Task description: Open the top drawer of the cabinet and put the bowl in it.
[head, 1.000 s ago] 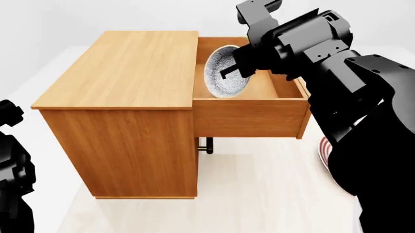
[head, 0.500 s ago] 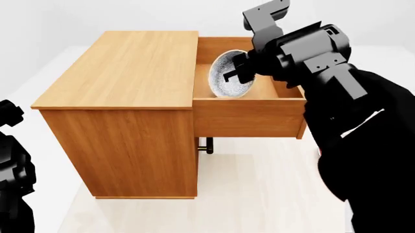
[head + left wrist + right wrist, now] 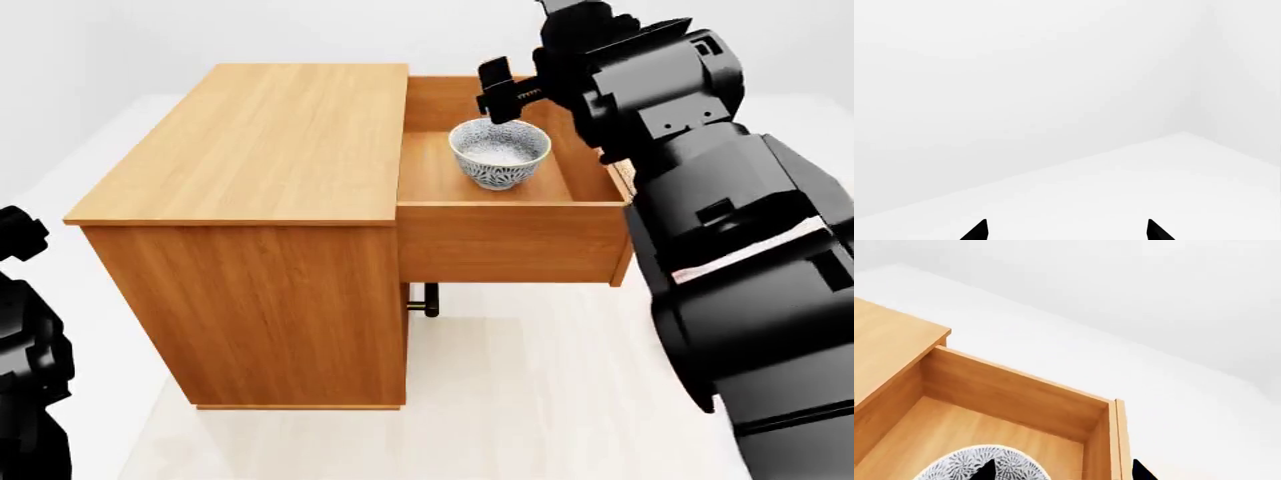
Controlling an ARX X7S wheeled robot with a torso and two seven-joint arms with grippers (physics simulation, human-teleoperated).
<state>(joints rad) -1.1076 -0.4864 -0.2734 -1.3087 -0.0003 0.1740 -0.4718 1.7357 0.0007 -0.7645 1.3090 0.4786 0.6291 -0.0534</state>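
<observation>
While the left gripper sat idle at the far left edge of the head view, its two tips spread apart in its wrist view with nothing but white wall and floor between them, the work lay entirely on the other side. At left centre of the head view stood the cabinet, and to its right the top drawer was pulled out, with the bowl standing upright on the drawer floor in the upper centre of the frame. Just above and slightly right of the bowl hung the right gripper, apart from the rim, its jaws parted and pinching nothing. In the right wrist view the bowl's speckled rim showed at the bottom left around the left dark fingertip. Judging from this, the right arm was by far the nearer one, and any withdrawal would go up and away from the bowl.
</observation>
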